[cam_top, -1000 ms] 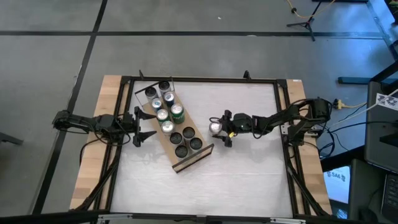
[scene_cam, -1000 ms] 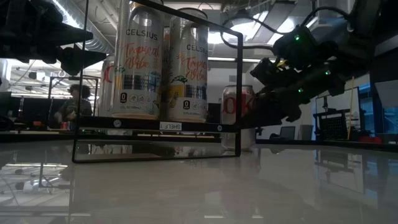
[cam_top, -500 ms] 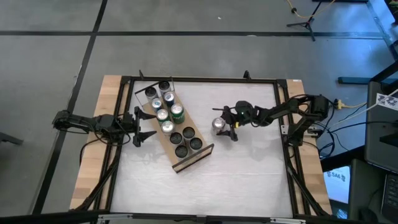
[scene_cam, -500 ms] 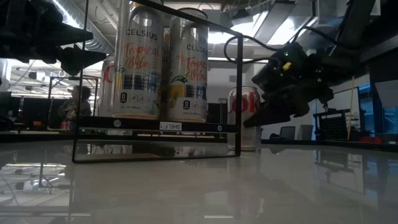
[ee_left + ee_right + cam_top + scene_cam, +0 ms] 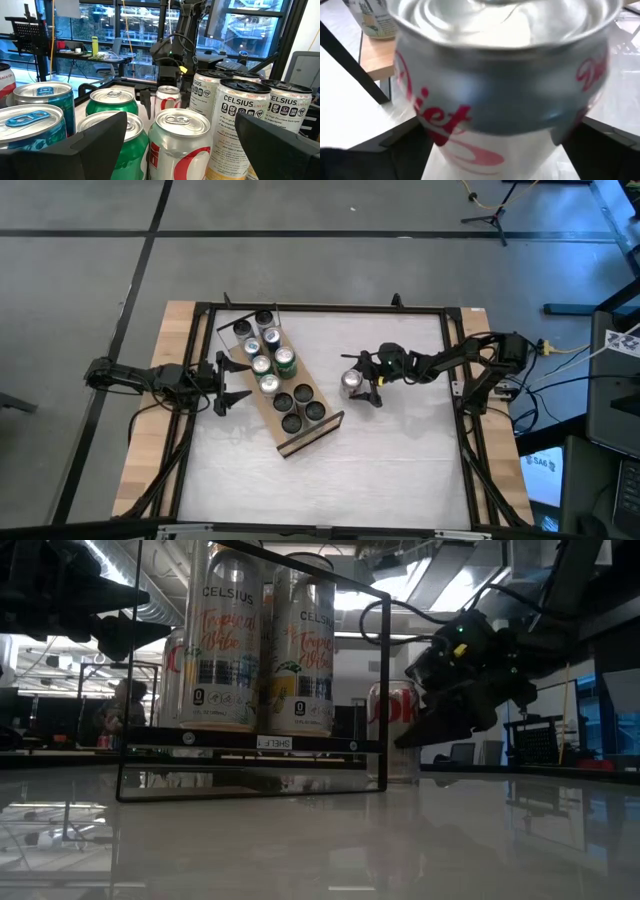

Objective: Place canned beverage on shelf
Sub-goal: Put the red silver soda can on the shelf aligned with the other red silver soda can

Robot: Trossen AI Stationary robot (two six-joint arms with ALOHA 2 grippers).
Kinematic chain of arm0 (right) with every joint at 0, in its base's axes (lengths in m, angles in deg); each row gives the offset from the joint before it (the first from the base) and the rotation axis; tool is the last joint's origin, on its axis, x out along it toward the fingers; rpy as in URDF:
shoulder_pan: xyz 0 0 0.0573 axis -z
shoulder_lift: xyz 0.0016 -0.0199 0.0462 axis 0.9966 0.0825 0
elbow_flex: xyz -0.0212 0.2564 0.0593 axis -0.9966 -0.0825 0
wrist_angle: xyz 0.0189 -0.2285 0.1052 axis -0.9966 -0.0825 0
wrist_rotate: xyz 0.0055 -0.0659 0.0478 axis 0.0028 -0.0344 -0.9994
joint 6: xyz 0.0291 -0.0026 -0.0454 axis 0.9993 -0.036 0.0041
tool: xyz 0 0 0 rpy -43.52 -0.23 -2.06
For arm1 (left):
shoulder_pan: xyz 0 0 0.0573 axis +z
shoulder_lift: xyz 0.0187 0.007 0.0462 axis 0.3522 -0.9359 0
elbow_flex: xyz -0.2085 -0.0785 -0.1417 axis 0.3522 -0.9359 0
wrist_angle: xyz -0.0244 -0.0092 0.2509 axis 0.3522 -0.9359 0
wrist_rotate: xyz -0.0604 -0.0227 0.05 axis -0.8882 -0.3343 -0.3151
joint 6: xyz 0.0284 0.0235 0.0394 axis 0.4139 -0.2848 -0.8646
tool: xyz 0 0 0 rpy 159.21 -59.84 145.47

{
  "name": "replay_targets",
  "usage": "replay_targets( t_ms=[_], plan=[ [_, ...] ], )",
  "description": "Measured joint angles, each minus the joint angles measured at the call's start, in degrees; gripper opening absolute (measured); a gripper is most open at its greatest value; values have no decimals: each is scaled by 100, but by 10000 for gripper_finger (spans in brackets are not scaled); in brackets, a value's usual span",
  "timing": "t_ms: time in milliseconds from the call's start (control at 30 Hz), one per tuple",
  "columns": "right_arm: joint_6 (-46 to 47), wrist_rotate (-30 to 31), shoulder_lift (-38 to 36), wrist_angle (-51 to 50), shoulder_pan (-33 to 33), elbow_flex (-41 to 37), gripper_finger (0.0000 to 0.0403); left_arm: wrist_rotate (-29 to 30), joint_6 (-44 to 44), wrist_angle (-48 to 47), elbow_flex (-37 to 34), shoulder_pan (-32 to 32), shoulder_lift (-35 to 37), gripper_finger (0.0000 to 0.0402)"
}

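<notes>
Left gripper (image 5: pixel 228 384): left of centre in the overhead frame, fingers spread wide, holding nothing, tips just beside the shelf's left long edge.
Left arm (image 5: pixel 140 376): stretched in from the table's left side, at rest.
Shelf (image 5: pixel 262 410): a long light-wood board with dark edges, lying aslant from upper left to lower right, left of the table's middle.
Cans on shelf (image 5: pixel 262 350): two rows fill the upper part; silver and green tops show from above, dark round tops sit in the lower part.
Celsius cans (image 5: pixel 266 648): two tall pale cans stand side by side at upper left of the table-level frame, behind the shelf's dark wire frame (image 5: pixel 385 690).
Left wrist view: green (image 5: pixel 111 102), teal (image 5: pixel 44 95) and red-and-silver (image 5: pixel 180 135) cans crowd the foreground, Celsius cans to their right; the loose can and the right arm show beyond them.
Diet Coke can (image 5: pixel 351 382): the task's beverage, upright on the white table (image 5: pixel 400 460), just right of the shelf and apart from it, centre of the overhead frame.
Same can, close up (image 5: pixel 510 80): it fills the right wrist frame, red "Diet" lettering on silver, with a corner of the shelf at upper left.
Right gripper (image 5: pixel 366 381): right of centre, fingers parted on either side of the Diet Coke can; whether they touch it cannot be told.
Right gripper, table level (image 5: pixel 432 720): tilted downward just right of the can (image 5: pixel 392 710).
Right arm (image 5: pixel 450 362): reaching in from the table's right edge.
</notes>
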Motion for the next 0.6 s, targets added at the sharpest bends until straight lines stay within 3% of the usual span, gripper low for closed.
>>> replay_targets(
  t_ms=[367,600],
  plan=[
    [183,-205,-32,23,0,2,391,0,0,0,0,1,0,362],
    [147,-216,-471,-448,0,9,392,0,0,0,0,1,0,362]
  ],
)
